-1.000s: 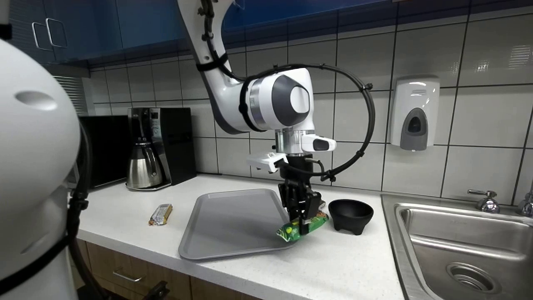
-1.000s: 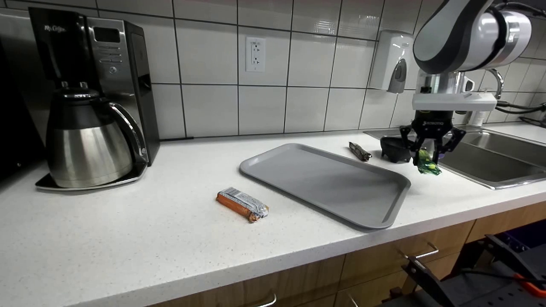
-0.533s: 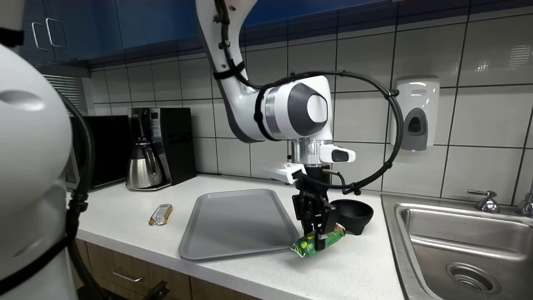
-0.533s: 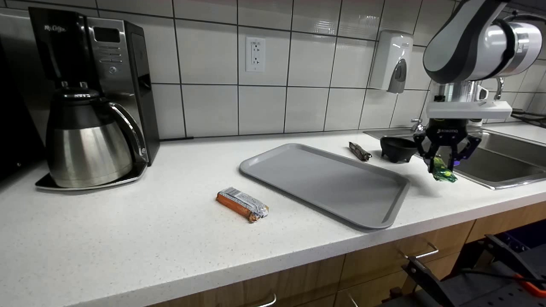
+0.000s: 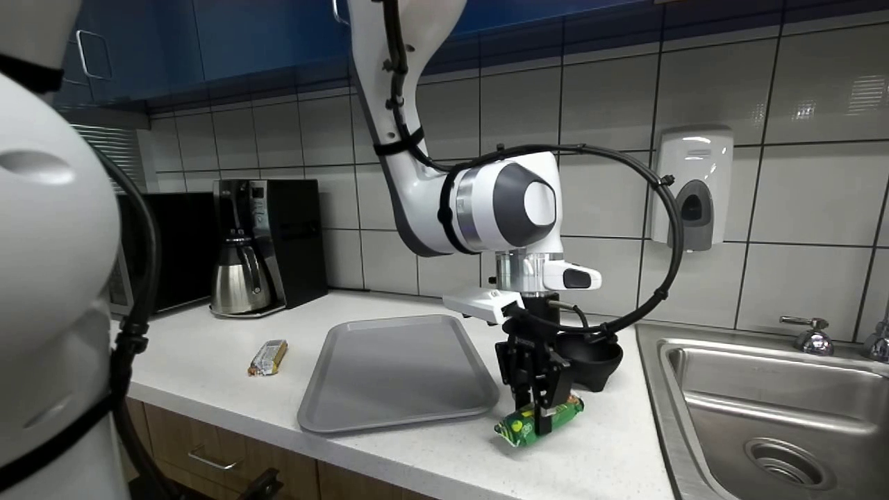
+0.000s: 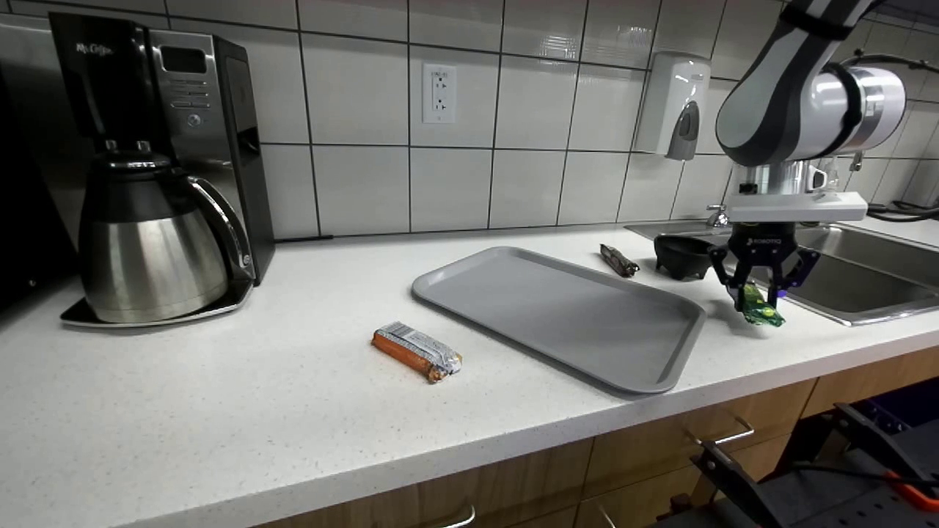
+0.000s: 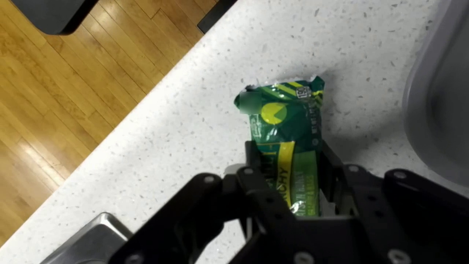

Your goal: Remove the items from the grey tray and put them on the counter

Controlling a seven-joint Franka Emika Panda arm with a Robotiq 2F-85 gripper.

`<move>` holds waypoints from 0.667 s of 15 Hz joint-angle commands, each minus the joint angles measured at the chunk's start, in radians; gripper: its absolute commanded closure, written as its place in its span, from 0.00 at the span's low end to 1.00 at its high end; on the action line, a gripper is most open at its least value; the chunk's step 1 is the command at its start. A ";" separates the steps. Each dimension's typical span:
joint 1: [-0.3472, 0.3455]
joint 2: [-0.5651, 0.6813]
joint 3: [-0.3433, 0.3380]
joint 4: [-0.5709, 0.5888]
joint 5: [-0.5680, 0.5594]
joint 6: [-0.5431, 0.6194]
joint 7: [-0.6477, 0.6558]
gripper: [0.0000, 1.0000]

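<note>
My gripper (image 5: pixel 533 413) is shut on the green wrapped bar (image 5: pixel 515 428), its fingers on the bar's two long sides in the wrist view (image 7: pixel 285 124). The bar is low over the white counter (image 5: pixel 451 462), beside the grey tray (image 5: pixel 396 368); I cannot tell whether it touches the counter. The tray holds nothing. The silvery-beige packet (image 6: pixel 419 348) lies on the counter on the coffee maker's side of the tray. The dark stick (image 6: pixel 618 259) lies on the counter behind the tray, near the bowl; in an exterior view it is hidden behind my gripper.
A black bowl (image 6: pixel 678 257) stands close behind my gripper. The steel sink (image 5: pixel 778 417) is past the bowl, and its corner shows in the wrist view (image 7: pixel 104 223). A coffee maker (image 6: pixel 147 242) stands at the counter's far end. The counter's front edge is near the bar.
My gripper has carried the green bar away from the tray's edge, toward the sink and the counter's front, and then lower. The tray, packet and bowl have not moved.
</note>
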 commanded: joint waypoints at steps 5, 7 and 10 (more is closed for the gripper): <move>0.010 0.000 -0.013 0.021 0.001 -0.020 -0.036 0.06; 0.017 -0.024 -0.013 0.013 -0.003 -0.024 -0.029 0.00; 0.032 -0.075 -0.009 -0.013 -0.010 -0.038 -0.010 0.00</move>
